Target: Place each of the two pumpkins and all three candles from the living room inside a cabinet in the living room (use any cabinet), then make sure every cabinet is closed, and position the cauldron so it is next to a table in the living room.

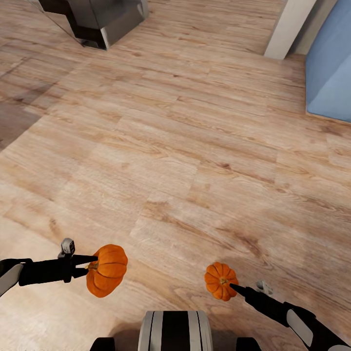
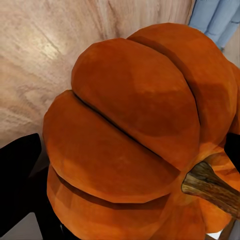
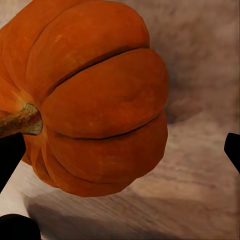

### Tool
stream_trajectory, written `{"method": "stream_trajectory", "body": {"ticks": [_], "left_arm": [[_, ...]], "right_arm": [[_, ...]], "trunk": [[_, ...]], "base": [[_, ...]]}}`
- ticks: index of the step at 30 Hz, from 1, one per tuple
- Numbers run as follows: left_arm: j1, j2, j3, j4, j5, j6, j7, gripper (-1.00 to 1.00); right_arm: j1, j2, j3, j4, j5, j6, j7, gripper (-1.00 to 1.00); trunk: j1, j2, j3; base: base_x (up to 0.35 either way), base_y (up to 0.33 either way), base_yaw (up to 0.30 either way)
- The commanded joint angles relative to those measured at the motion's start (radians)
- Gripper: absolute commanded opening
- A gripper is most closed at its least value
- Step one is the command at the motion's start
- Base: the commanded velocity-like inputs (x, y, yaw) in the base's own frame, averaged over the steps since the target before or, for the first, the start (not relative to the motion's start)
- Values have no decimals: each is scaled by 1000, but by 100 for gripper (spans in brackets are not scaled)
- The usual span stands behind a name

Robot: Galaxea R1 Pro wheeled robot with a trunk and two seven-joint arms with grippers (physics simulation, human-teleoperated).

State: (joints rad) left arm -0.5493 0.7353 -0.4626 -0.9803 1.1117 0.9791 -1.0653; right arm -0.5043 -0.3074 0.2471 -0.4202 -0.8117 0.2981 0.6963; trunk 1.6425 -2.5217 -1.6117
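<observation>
Hanging at the tip of the left pincer (image 1: 87, 263) is one pumpkin (image 1: 107, 270), stem toward the fingers; the second pumpkin (image 1: 220, 281) sits on the floor below the open right pincer (image 1: 237, 289). Only the first is held above a light wooden floor (image 1: 185, 146). A grey unit (image 1: 97, 19) stands far ahead on the left, and a blue furniture piece (image 1: 331, 68) on the right. Only the left pincer is clamped on its pumpkin, by the stem as far as can be seen.
</observation>
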Motion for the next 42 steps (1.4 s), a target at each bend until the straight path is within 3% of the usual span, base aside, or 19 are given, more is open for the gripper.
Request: {"method": "stream_trajectory", "body": {"ticks": [1,42], "left_arm": [[-1,1,-4,0,7,6,-2,-100],[-1,1,-4,3,7,5,-2,-100]], "right_arm": [[0,-1,5,0,-10,5,0,100],[0,-1,5,0,-10,1,-2,100]], "trunk": [[0,0,-1],[0,0,-1]], "base": [[0,0,0],[11,13,0]]}}
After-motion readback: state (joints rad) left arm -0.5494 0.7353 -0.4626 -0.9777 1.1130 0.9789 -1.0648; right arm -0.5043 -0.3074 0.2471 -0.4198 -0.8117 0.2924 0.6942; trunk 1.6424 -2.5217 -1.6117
